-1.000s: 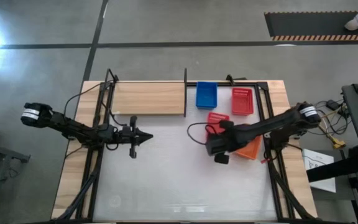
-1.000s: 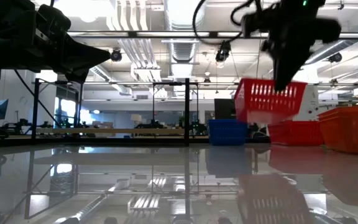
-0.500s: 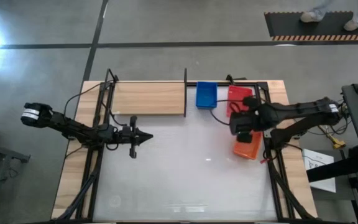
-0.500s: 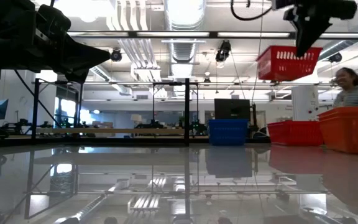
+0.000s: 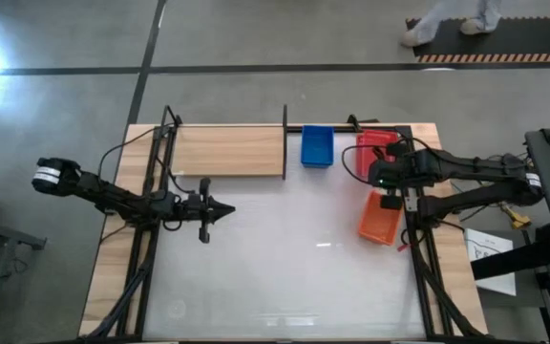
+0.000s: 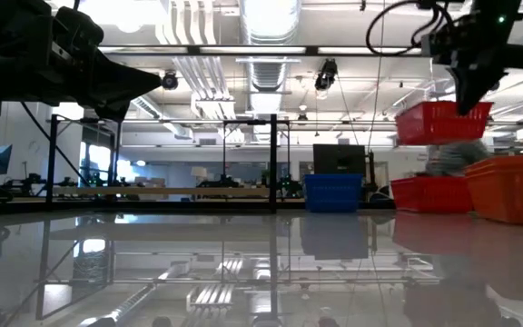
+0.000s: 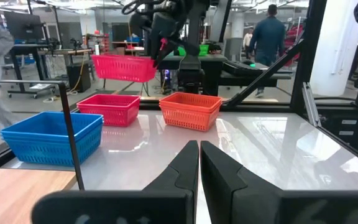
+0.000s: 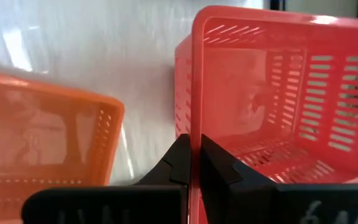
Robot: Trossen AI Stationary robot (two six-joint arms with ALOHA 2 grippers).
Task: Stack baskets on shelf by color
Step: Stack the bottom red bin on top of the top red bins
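While the left pincer [image 5: 225,212] waits clenched and empty over the white worktop [image 5: 275,277] below the bare light-wood shelf [image 5: 229,150], the blue plastic mesh baskets sit beside the shelf. Rightward, the right pincer [image 8: 191,163] grips one wall of a red plastic mesh basket [image 6: 443,122], holding it raised above a second red basket [image 6: 432,193], likely for nesting by colour; the orange plastic basket [image 5: 380,220] rests nearby.

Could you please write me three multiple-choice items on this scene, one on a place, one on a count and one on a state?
1. Where is the lifted red basket?
A. above the other red basket
B. on the shelf
C. inside the blue baskets

2. How many blue baskets show?
A. three
B. two
C. none

3. The right gripper is:
A. open and empty
B. shut on a basket rim
C. out of sight

Answers: 1 A, the low view shows it hanging over that one; 2 B, two nested beside the shelf; 3 B, the right wrist view shows the rim pinched.
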